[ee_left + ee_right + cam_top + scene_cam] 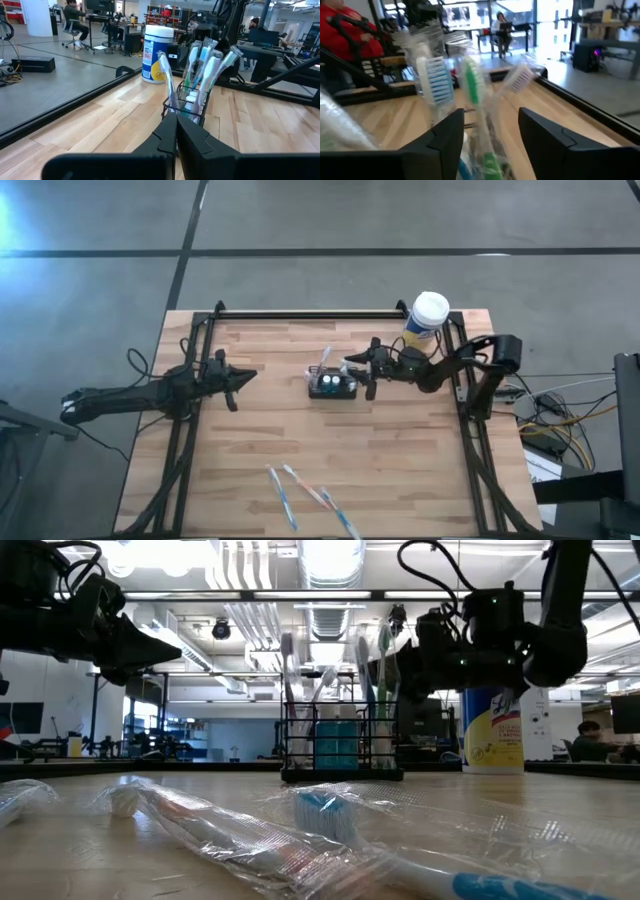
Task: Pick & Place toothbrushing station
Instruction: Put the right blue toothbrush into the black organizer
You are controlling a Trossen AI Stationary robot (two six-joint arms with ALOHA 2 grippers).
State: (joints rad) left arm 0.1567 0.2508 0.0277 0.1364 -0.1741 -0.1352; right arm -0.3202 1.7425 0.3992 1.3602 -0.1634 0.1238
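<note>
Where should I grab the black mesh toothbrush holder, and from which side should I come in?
Grip the mesh holder low, across its short outer walls, below the brush heads. It stands upright mid-table with wrapped toothbrushes fanning out of its top, so a straight-down approach would probably hit them. Come in level from the right side, where the open right hand already sits beside it. The left hand, shut, waits farther off.

A: In the right wrist view the toothbrushes (pixel 472 95) are blurred, their lower ends behind the fingers (pixel 445 137).

B: Yes, and the toothbrushing station (pixel 332 385) below them is partly hidden there.
</note>
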